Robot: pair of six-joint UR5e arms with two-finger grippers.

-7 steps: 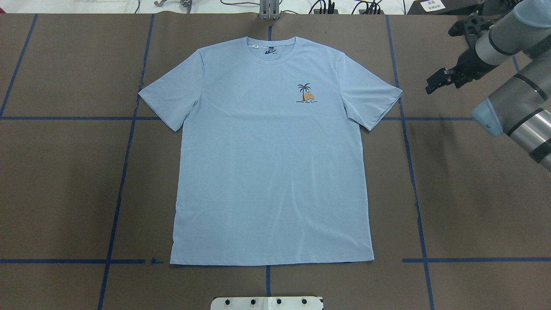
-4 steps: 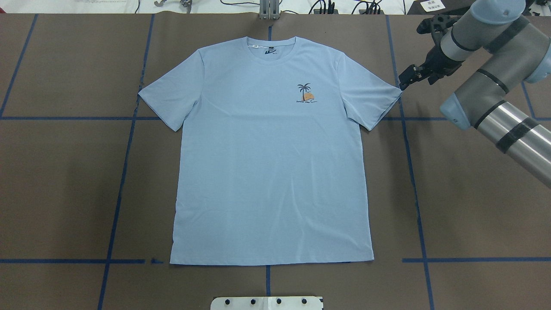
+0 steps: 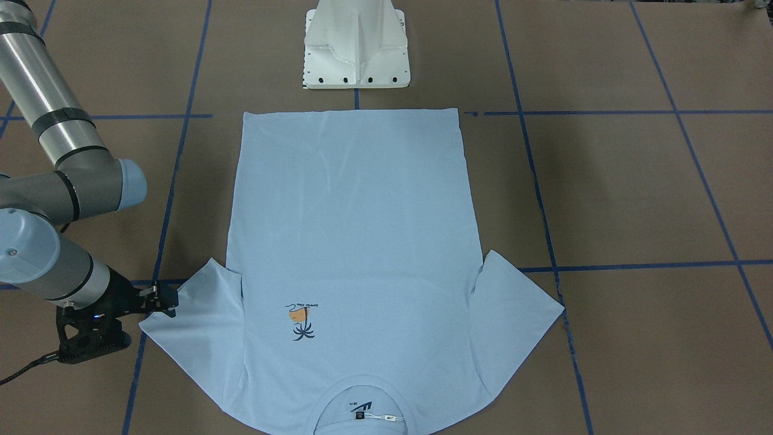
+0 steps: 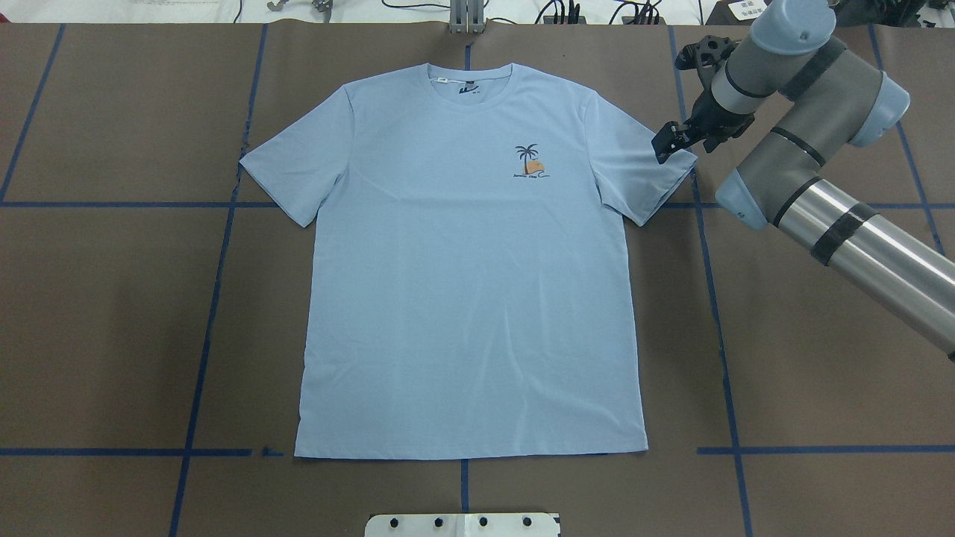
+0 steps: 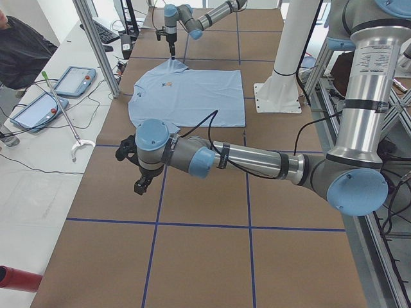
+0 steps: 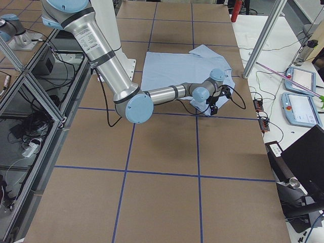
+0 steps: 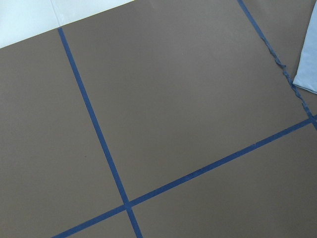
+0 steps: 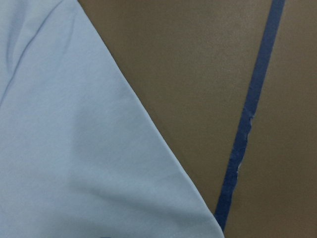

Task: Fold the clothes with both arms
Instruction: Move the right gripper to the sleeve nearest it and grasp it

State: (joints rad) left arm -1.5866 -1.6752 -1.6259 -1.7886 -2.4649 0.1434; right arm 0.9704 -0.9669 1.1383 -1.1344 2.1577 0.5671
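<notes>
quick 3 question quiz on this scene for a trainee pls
1. True or false: the T-shirt lies flat and unfolded.
2. The gripper at the sleeve corner belongs to which arm: a) left, b) right, c) neither?
3. Fill in: the chest print shows a ___ tree.

Key: 1 true; 2 b; 3 palm.

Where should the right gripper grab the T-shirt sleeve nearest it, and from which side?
Pinch the sleeve's outer hem corner from the outboard side, jaws straddling the edge. The T-shirt lies flat, so only that free edge, beside the right gripper, offers a lip.
</notes>
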